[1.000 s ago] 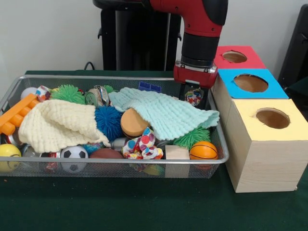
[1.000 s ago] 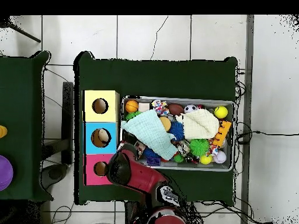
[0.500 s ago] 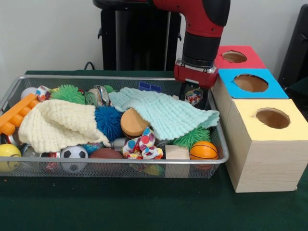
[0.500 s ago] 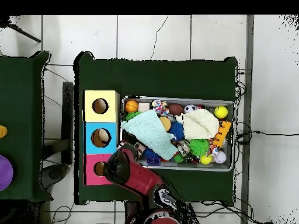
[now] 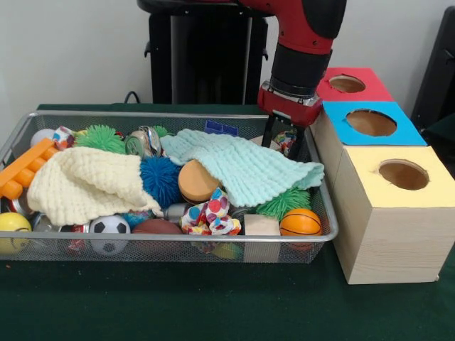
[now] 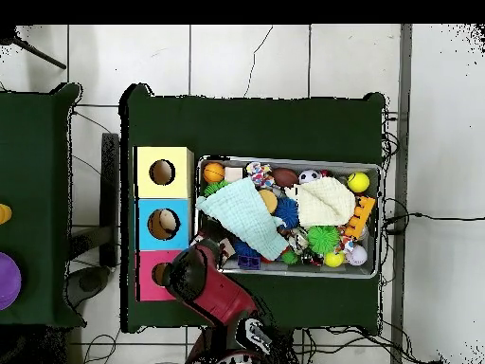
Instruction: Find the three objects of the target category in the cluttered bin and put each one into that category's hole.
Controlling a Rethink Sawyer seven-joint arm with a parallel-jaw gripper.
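Note:
The wire mesh bin (image 5: 142,114) is full of toys and also shows in the overhead view (image 6: 289,160). My gripper (image 5: 287,144) hangs over the bin's far right corner, beside the blue-topped box. It is open around a white polka-dot fabric bundle (image 5: 288,140), lying just behind the mint cloth (image 5: 242,167). A second bundle (image 5: 211,216) lies at the bin's front middle, and a third (image 5: 63,135) sits at the far left. The yellow-surrounded hole (image 5: 403,174) tops the nearest wooden box and shows in the overhead view (image 6: 162,172). In the overhead view the arm (image 6: 194,275) hides the gripper.
Blue-surrounded (image 5: 370,122) and red-surrounded (image 5: 347,84) holes lie behind the yellow one. The bin also holds a cream cloth (image 5: 85,183), a blue spiky ball (image 5: 159,180), green spiky balls, a basketball (image 5: 300,222), a soccer ball (image 5: 109,231) and an orange block (image 5: 25,169).
My gripper has shifted slightly towards the boxes. The toys in the bin have not moved.

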